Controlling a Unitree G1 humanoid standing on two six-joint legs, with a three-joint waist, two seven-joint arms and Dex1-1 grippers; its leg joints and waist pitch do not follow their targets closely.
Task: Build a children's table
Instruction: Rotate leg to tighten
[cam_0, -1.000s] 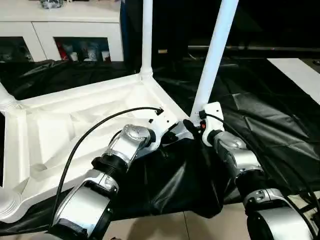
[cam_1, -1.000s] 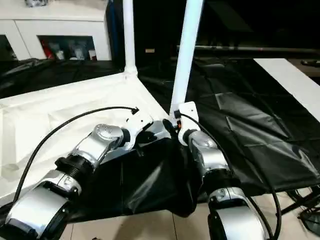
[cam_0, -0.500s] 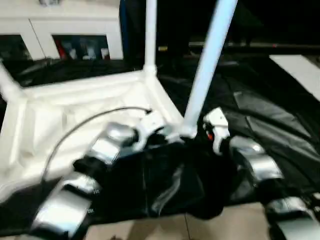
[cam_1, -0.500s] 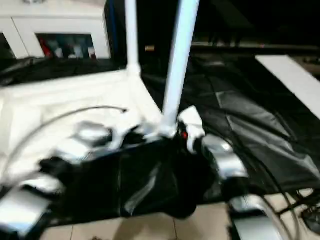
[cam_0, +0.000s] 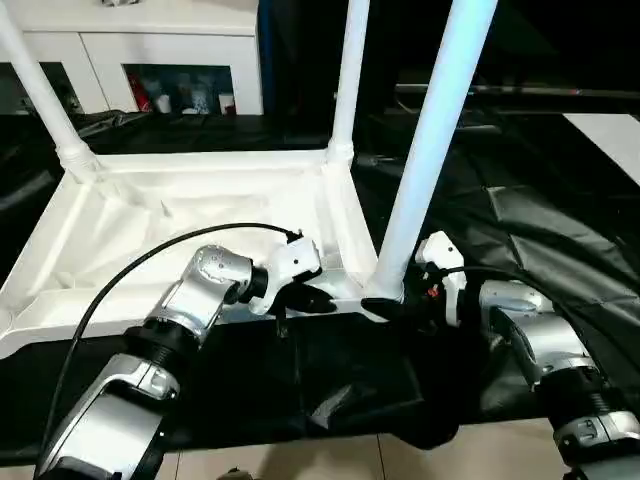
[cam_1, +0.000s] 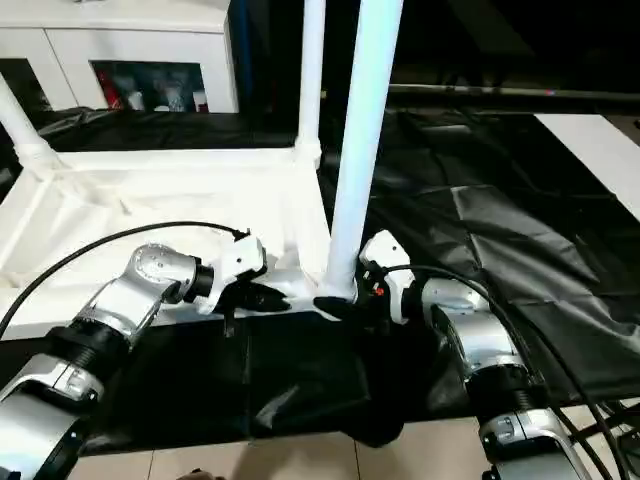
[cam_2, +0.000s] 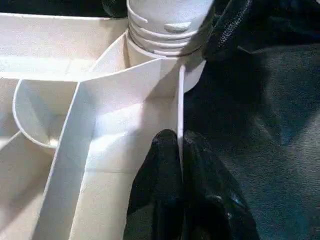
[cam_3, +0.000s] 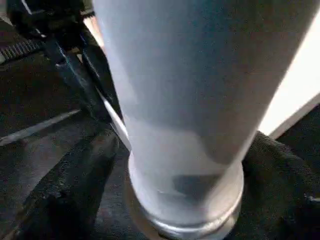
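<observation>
Both arms have swung apart, and the tabletop now sits squarer to the robot.

Left gripper (cam_2: 181, 150) pinches the tabletop (cam_0: 200, 215) edge wall tight between its fingers. Right gripper (cam_0: 385, 307) has its fingers spread wide around the base of the near leg (cam_0: 430, 150), at about 3 o'clock from the left one; whether they press it, I cannot tell. Tabletop lies upside down on the black table (cam_0: 560, 230). Two more legs (cam_0: 345, 80) stand at 12 and 10 o'clock. Likely this leg is being seated.
</observation>
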